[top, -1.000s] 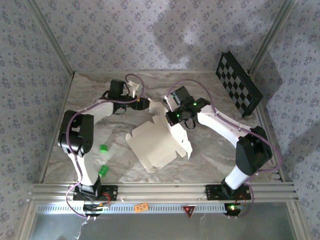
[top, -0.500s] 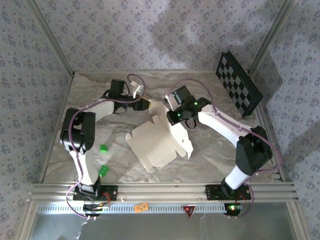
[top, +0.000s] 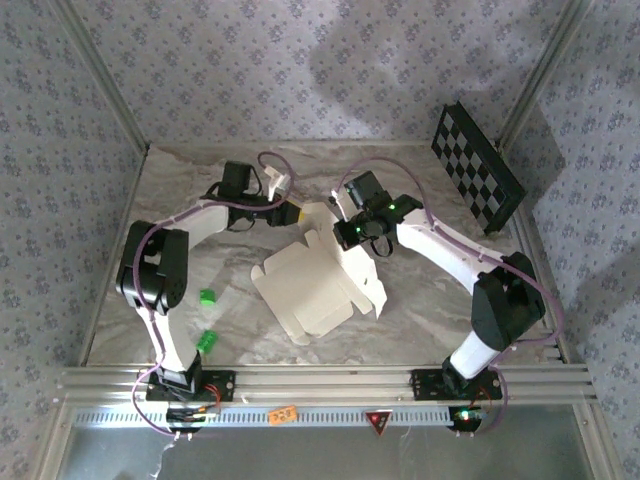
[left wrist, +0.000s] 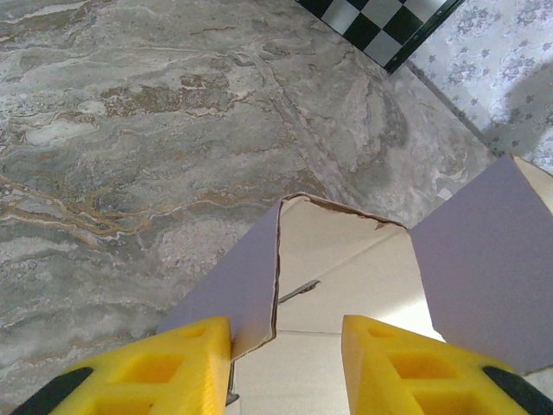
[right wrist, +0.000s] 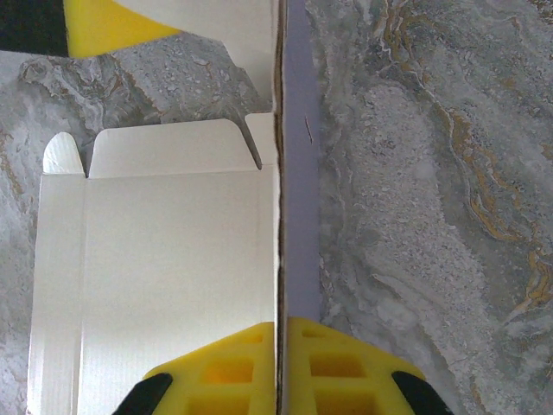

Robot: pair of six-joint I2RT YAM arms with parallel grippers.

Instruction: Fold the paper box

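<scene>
We see a marbled tabletop (top: 430, 300) and floral-papered walls (top: 300, 70), with a checkerboard panel (top: 477, 168) far right and green blocks (top: 207, 297) left. The right pincer (right wrist: 281, 333) clamps a raised wall of the paper box (top: 315, 285); the left pincer (left wrist: 285, 333) gapes around a flap (left wrist: 251, 277).

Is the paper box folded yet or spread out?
Mostly spread: the paper box lies flat, cream side up, one panel raised in the right gripper.

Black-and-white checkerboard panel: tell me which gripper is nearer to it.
Right. The right gripper, pinching the cream-and-lavender cardboard paper box, is left of the black-and-white checkerboard panel; the left gripper is farther left, at the box's far flap.
</scene>
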